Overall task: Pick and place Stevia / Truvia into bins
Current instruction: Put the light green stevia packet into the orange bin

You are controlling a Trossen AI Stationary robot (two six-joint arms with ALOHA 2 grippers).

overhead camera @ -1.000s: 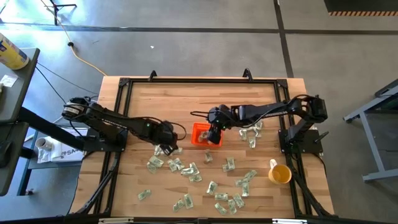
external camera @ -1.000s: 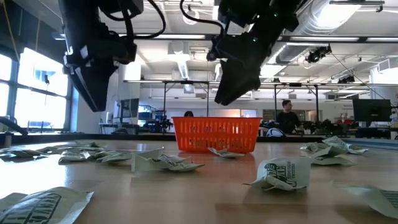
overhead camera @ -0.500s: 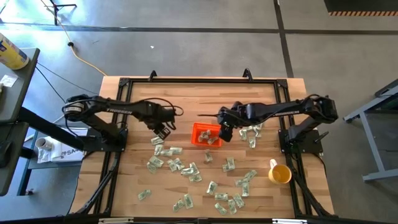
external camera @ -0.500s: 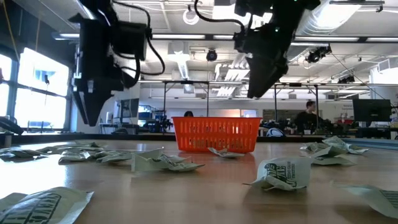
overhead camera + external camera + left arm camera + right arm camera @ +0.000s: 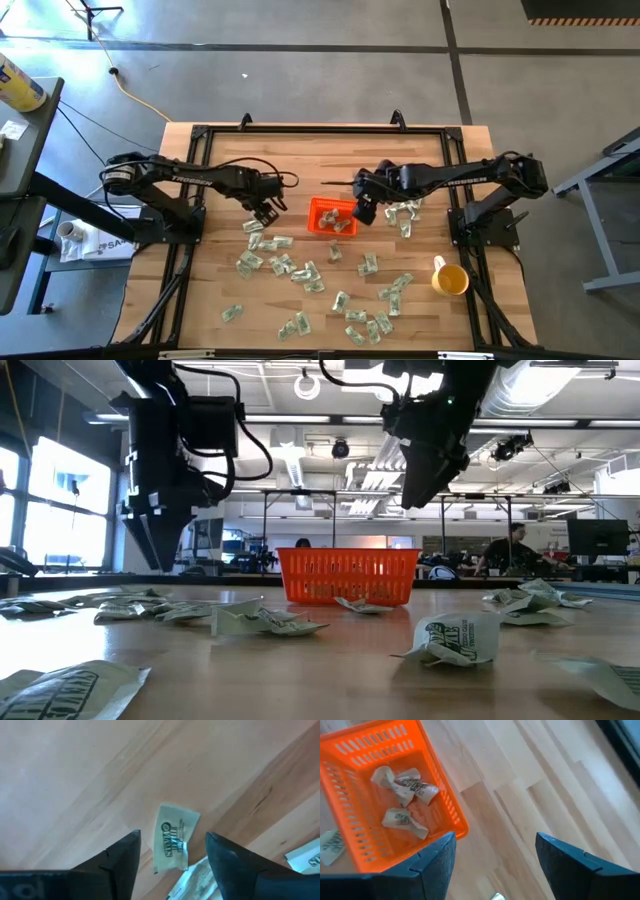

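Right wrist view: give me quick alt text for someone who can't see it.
An orange basket with slotted walls sits on the pale wooden table and holds a few crumpled sachets. The right gripper hangs open and empty above bare wood beside the basket, its two dark fingers framing the near edge. Another sachet lies just outside the basket wall.

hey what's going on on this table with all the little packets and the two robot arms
Two arms are sorting Stevia packets into an orange basket. The basket already holds a few. The right pincer hovers open and empty just beside the basket. The left pincer, open and empty, hangs above a packet lying on the wood. Many more packets are scattered over the table.
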